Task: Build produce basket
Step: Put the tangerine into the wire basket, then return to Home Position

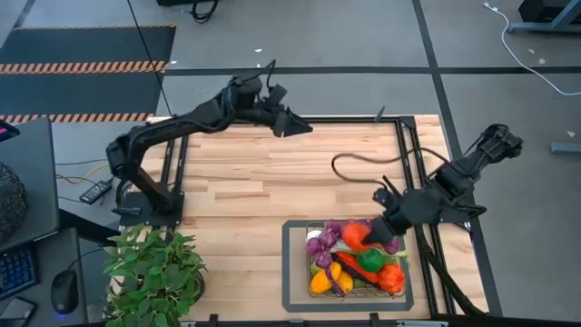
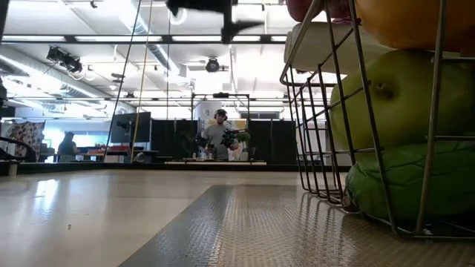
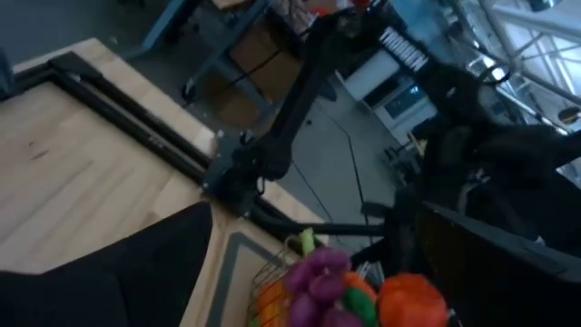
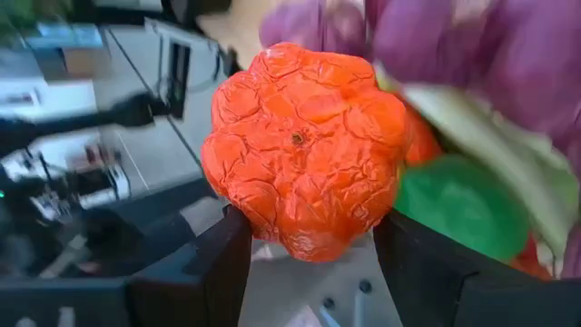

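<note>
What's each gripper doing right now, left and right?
Left gripper: open, holding nothing, raised over the table's far edge.
Right gripper: closed on the orange tomato, above the basket.

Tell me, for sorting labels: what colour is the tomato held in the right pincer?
Orange-red, with a wrinkled skin; the tomato shows best in the right wrist view.

High view is looking straight down; low view is sitting at tabletop level, close against the basket (image 2: 356, 111). Both wrist views are sharing the produce (image 3: 345, 291).
</note>
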